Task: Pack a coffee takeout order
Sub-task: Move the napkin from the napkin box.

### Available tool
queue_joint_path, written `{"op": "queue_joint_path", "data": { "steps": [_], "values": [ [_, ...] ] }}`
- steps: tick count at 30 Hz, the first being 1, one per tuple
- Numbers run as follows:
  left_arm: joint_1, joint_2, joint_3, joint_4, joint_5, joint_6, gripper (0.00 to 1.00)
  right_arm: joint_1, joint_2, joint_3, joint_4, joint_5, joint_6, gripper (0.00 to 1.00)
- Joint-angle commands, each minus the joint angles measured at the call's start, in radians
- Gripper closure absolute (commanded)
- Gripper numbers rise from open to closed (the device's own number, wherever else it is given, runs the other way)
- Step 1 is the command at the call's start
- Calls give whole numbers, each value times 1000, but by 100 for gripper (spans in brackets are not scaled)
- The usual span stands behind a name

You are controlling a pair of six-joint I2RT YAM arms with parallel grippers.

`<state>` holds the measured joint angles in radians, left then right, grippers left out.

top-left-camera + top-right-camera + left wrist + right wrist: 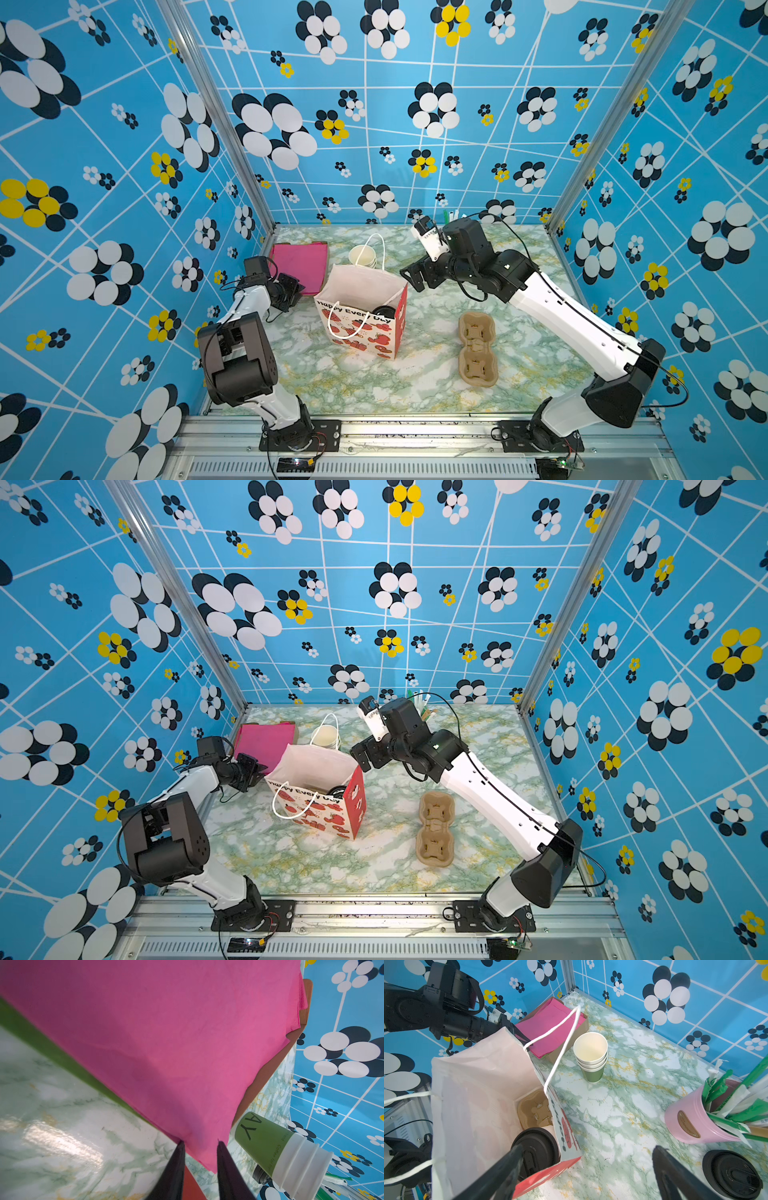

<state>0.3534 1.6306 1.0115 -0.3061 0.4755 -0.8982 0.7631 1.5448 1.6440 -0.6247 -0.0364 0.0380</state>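
A paper cup with a black lid stands inside the strawberry-print paper bag, beside a brown pulp cup holder. My right gripper is open wide over the bag's rim, one finger above the lidded cup and the other outside over the table. A stack of pink napkins lies in a shallow cardboard box at the back left. My left gripper is at its near corner. Its jaws stand a little apart, with the top napkin's corner between them. Wrapped straws stand in a pink tin.
A second pulp holder lies on the marble table, right of the bag. A stack of lidless cups stands behind the bag. A lone black lid lies near the pink tin. The bag's back white cord handle sticks up; the front one hangs down.
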Motion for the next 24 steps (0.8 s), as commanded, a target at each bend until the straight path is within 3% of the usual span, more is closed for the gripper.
{"op": "queue_joint_path", "data": {
  "steps": [1,7,18,24],
  "values": [
    [3,21,21,8,12,-5,72,-5,17,-4,-27,-8,0,1],
    [3,26,38,11,12,-10,77,-6,18,0,-29,-8,-1,1],
    [0,53,86,5,14,-11,100,-6,16,-9,-28,-3,-4,1],
    [-6,63,134,-31,5,10,100,-6,12,-9,-31,1,-8,1]
  ]
}}
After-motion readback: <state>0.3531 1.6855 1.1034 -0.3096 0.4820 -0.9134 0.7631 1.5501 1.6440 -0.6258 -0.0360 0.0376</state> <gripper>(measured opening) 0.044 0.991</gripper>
